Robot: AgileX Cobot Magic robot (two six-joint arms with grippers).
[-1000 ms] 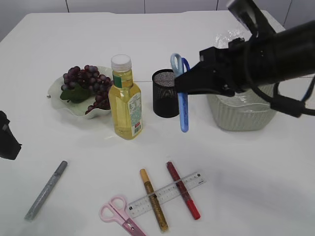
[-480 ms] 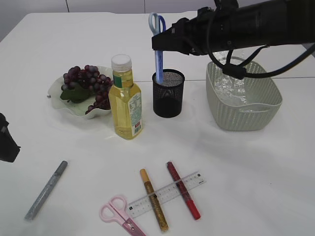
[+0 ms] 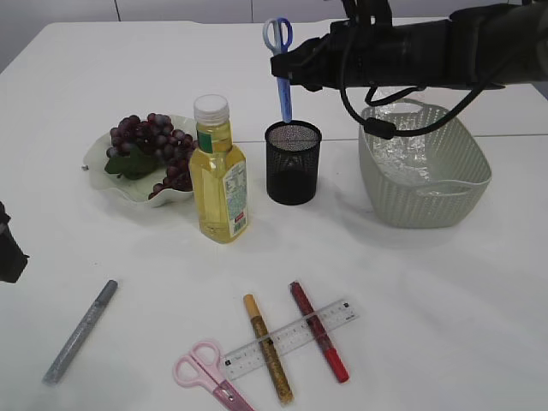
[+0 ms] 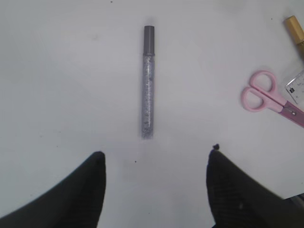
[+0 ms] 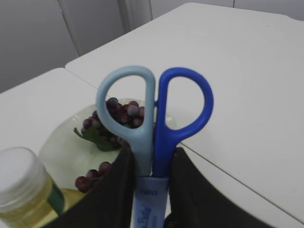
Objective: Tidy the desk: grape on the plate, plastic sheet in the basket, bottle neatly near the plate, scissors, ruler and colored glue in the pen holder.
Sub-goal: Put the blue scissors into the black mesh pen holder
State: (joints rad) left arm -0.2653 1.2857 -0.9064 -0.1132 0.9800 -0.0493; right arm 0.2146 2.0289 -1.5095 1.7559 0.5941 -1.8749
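Note:
My right gripper [image 3: 287, 67] is shut on blue scissors [image 3: 280, 64], held upright with the tip just above the black mesh pen holder [image 3: 293, 162]; the handles show in the right wrist view [image 5: 154, 114] between the jaws [image 5: 151, 164]. Purple grapes [image 3: 150, 144] lie on the pale green plate [image 3: 96, 154]. The oil bottle [image 3: 217, 174] stands beside the plate. The plastic sheet [image 3: 402, 154] lies in the basket [image 3: 428, 201]. Pink scissors [image 3: 210, 373], a clear ruler [image 3: 287, 338], gold glue [image 3: 267, 348], red glue [image 3: 318, 330] and silver glue [image 3: 80, 331] lie at the front. My left gripper [image 4: 154, 159] is open above the silver glue [image 4: 147, 80].
The left arm's black body [image 3: 10, 248] sits at the left table edge. In the left wrist view the pink scissors [image 4: 268, 97] lie to the right of the silver glue. The ruler lies across the gold and red glue sticks.
My right gripper carried the blue scissors back and left from in front of the basket, turned them upright, and now holds them over the pen holder. The left arm barely moved.

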